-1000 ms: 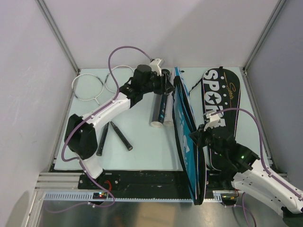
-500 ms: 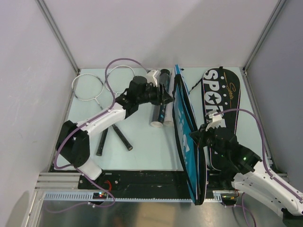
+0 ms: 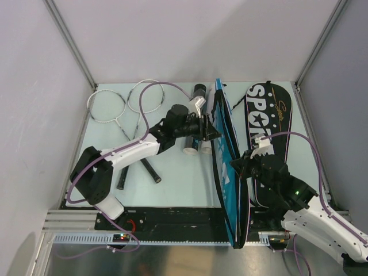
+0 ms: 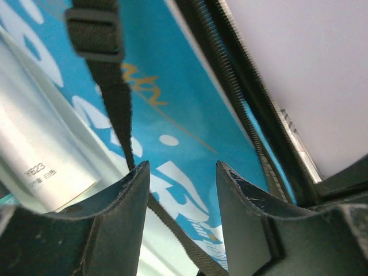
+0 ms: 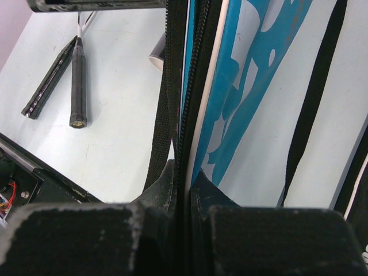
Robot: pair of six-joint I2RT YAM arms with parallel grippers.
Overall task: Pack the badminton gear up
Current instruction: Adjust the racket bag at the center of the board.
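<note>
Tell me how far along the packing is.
Done: the bag is open, its blue flap stood on edge. In hand: the right pincer is shut on the flap's zip edge; the left pincer is open close to the flap's strap. Left: both rackets and the tubes lie on the table; no gear shows in the bag.

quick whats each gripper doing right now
left gripper: open, holding nothing
right gripper: shut on the edge of the blue bag flap
</note>
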